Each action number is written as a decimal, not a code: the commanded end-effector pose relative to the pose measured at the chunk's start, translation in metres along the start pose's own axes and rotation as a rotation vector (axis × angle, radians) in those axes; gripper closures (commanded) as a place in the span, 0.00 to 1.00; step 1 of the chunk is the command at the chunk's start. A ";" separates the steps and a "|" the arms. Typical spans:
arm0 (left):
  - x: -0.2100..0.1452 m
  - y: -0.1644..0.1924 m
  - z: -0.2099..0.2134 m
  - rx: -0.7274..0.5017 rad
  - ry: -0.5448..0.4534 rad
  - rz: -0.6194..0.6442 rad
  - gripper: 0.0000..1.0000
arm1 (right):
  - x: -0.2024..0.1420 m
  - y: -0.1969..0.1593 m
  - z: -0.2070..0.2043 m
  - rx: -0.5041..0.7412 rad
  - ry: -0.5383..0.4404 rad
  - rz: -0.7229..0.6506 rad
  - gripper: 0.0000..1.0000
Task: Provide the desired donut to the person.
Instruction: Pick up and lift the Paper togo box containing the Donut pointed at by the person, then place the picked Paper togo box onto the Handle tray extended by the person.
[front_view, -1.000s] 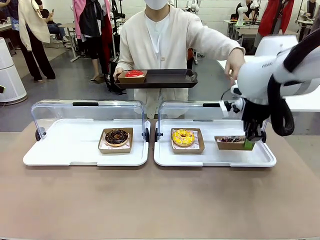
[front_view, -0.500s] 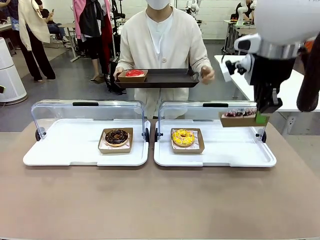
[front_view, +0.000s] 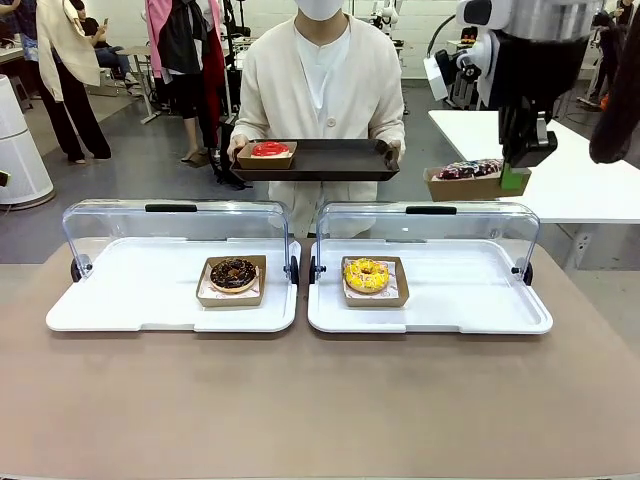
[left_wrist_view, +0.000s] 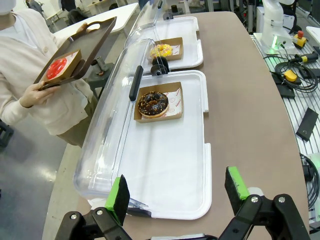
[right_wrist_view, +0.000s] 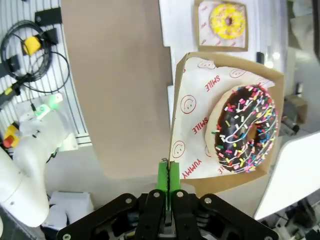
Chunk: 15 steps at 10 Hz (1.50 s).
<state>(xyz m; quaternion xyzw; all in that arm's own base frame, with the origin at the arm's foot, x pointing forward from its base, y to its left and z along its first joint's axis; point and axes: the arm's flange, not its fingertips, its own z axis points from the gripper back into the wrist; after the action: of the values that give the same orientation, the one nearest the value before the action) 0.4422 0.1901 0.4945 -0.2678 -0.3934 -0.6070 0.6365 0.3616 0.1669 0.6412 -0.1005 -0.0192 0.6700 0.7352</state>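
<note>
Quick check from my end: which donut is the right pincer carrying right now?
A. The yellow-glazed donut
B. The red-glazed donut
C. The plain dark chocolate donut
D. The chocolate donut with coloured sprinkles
D. The right pincer is shut on the rim of the brown cardboard tray holding the chocolate donut with coloured sprinkles, lifted above the table.

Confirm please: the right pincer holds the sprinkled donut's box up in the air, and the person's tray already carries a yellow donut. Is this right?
Not quite. The donut on the person's tray is red, as the front view shows. The right pincer does hold the sprinkled donut's box up.
</note>
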 end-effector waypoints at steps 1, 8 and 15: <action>0.002 0.000 0.001 0.005 -0.015 0.004 0.00 | -0.006 -0.016 -0.014 0.030 -0.025 0.023 1.00; 0.002 0.000 0.001 0.005 -0.015 0.004 0.00 | 0.000 0.000 0.000 0.000 0.000 0.000 1.00; 0.002 0.000 0.001 0.005 -0.015 0.004 0.00 | 0.000 0.000 0.000 0.000 0.000 0.000 1.00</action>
<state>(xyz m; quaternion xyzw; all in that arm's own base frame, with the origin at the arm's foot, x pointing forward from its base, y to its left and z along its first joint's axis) 0.4422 0.1901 0.4946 -0.2677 -0.3934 -0.6070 0.6365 0.3637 0.1669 0.6427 -0.0970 -0.0215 0.6735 0.7324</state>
